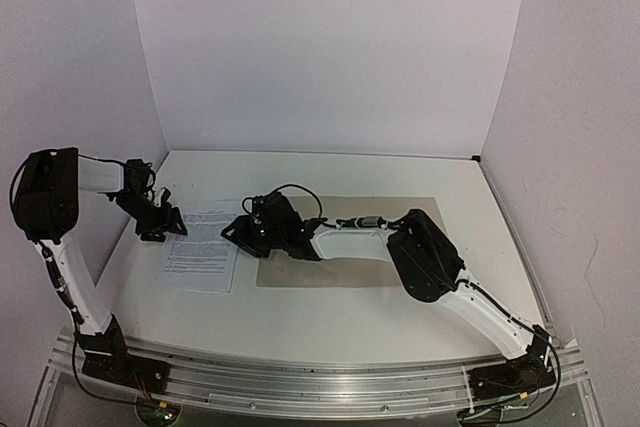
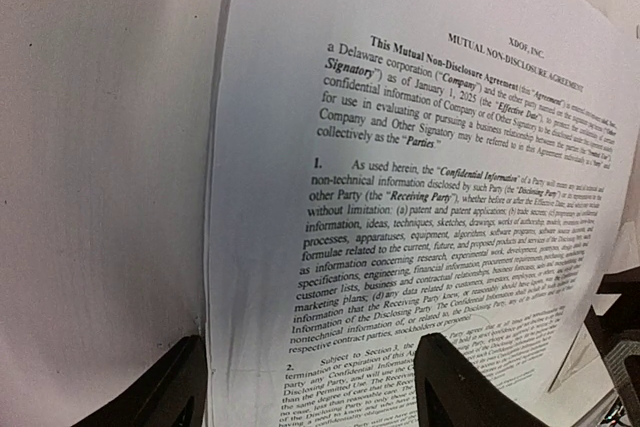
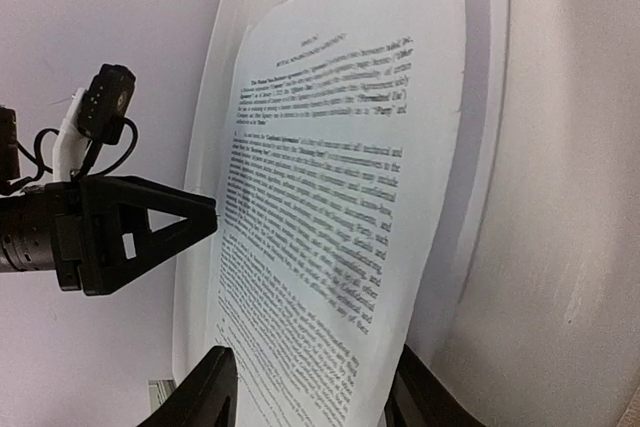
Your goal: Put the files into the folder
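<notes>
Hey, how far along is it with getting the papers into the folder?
Nothing is filed yet: the files lie on the table, left of the folder, none on it. In hand: the left gripper and right gripper, both open, sit at the sheets' opposite edges. Left: moving them into the folder.

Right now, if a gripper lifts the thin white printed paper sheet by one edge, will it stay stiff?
Probably not: the thin white printed paper sheet is bowed, its right edge raised off the sheets beneath, so it would likely droop. It looks light, so a push may slide or buckle it.
</notes>
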Action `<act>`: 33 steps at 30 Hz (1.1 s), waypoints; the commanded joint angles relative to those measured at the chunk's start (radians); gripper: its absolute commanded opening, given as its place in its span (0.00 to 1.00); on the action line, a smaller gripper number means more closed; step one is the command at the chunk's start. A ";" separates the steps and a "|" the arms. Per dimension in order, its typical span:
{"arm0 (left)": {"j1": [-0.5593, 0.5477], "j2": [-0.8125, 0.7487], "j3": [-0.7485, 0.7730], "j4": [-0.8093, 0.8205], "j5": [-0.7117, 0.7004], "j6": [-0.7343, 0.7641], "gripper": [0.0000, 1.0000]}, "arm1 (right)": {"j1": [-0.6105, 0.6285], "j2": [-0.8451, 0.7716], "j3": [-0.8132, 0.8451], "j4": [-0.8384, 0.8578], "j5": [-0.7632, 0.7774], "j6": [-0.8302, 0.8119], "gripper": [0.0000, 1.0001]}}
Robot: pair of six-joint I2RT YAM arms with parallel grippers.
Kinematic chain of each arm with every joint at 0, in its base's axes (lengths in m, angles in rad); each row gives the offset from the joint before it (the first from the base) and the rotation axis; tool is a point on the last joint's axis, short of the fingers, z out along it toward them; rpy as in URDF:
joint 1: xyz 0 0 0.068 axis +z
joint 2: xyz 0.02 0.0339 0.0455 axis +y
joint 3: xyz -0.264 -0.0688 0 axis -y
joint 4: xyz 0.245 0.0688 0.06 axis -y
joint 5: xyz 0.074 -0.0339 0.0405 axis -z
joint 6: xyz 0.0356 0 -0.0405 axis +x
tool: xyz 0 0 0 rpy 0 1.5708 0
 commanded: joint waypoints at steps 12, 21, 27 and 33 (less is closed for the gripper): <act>-0.001 0.001 -0.038 -0.012 0.005 0.002 0.72 | 0.012 -0.015 0.104 -0.019 -0.020 0.015 0.50; -0.001 0.000 -0.042 -0.010 0.010 0.004 0.72 | 0.000 0.085 0.168 -0.005 -0.083 0.079 0.30; -0.001 0.000 -0.041 -0.008 0.015 0.002 0.72 | -0.001 0.098 0.163 0.005 -0.091 0.089 0.28; -0.001 -0.003 -0.036 -0.015 0.015 0.008 0.72 | -0.004 0.089 0.173 0.020 -0.089 0.082 0.00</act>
